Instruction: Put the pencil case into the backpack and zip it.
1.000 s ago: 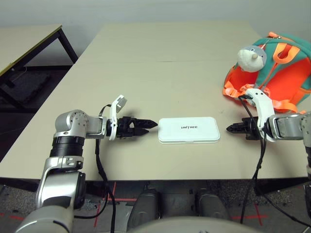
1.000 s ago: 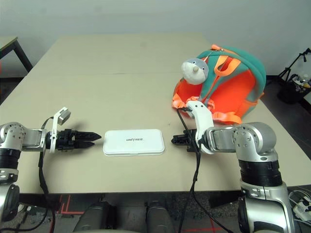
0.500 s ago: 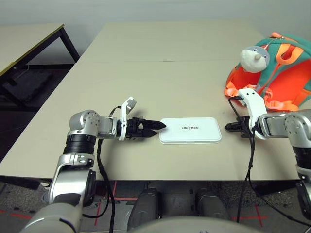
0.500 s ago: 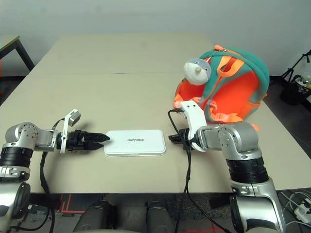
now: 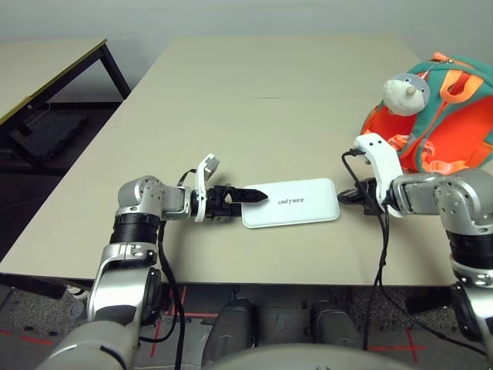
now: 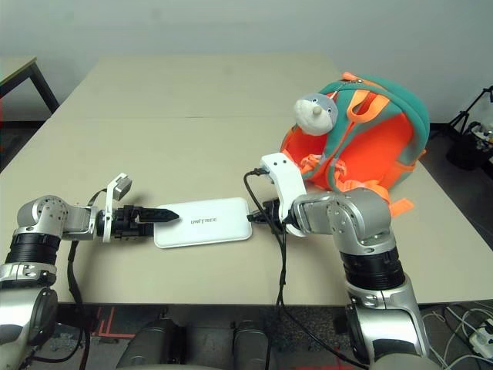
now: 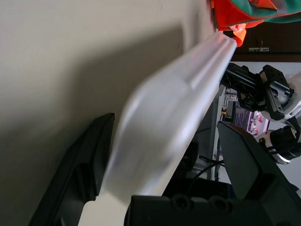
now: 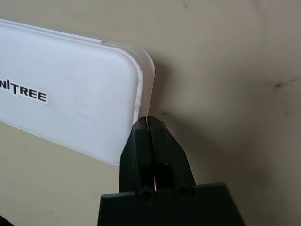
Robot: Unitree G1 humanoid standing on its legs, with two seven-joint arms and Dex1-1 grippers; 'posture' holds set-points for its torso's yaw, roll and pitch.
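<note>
Between the spread fingers of the left gripper (image 5: 254,193), the near end of the pencil case (image 5: 293,203) now sits; a second ago that gripper stood just short of the case. At the case's far end, the right gripper (image 5: 344,196), fingers pressed together and holding nothing, has slid in and its tip touches the edge, where before it stood apart. The case has skewed slightly on the table (image 5: 254,100). The pinched right gripper seems to act as a stop while the left gets a grip. Beyond the right gripper lies the backpack (image 5: 447,116), plush toy (image 5: 404,91) on it.
</note>
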